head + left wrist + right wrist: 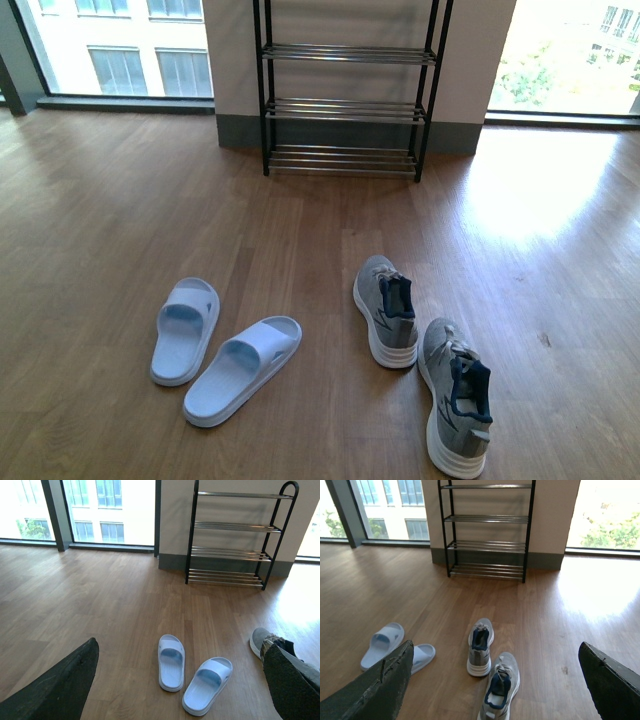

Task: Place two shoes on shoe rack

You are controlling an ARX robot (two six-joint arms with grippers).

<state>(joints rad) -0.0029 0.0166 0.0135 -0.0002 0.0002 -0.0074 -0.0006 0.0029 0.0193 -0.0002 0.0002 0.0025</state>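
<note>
Two grey knit sneakers lie on the wooden floor at the right: one (386, 310) further from me, one (458, 396) nearer. Two pale blue slide sandals (186, 328) (243, 367) lie at the left. The black-framed shoe rack (345, 108) with silver rod tiers stands against the far wall, its tiers bare. My left gripper (180, 680) points level and open, short of the sandals (171, 661) (208, 684). My right gripper (495, 680) points level and open, short of the sneakers (480, 646) (500, 686). Neither gripper shows in the front view.
Tall windows (120, 45) flank the wall section (345, 25) behind the rack. Bright sunlight glares on the floor (540, 190) at the right. Open wooden floor lies between the shoes and the rack.
</note>
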